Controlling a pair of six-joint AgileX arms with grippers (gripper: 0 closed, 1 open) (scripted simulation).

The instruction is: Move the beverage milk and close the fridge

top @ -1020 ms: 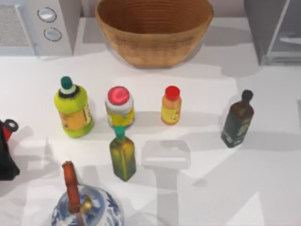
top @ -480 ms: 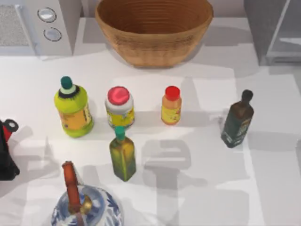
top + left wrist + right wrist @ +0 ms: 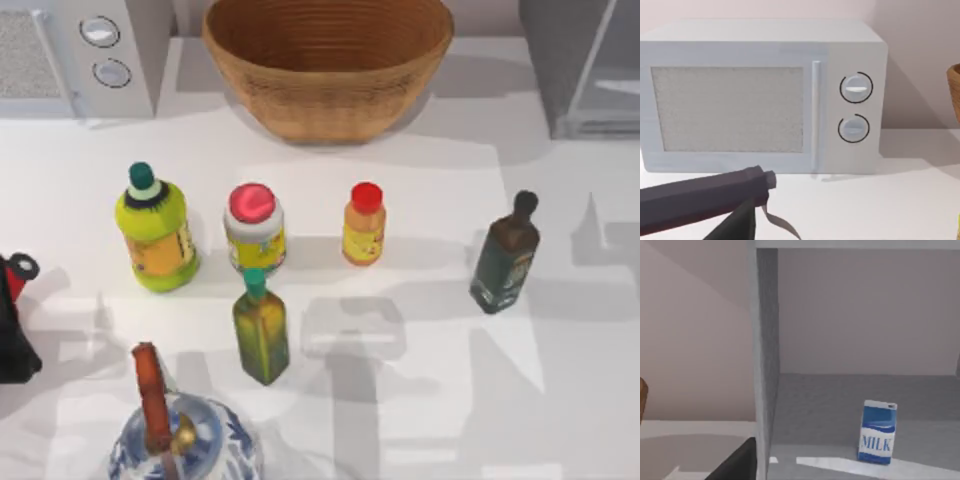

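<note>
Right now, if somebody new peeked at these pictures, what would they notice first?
Probably the big woven basket at the back middle of the table, with a row of bright bottles in front of it. Next, the beverage milk standing upright inside the open fridge at the back right.

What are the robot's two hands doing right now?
Left gripper: cannot be told, near the microwave.
Right gripper: cannot be told, facing the beverage milk.

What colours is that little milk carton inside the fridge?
The small box-shaped milk carton is blue on top and white below with blue "MILK" lettering, clearest in the right wrist view.
</note>
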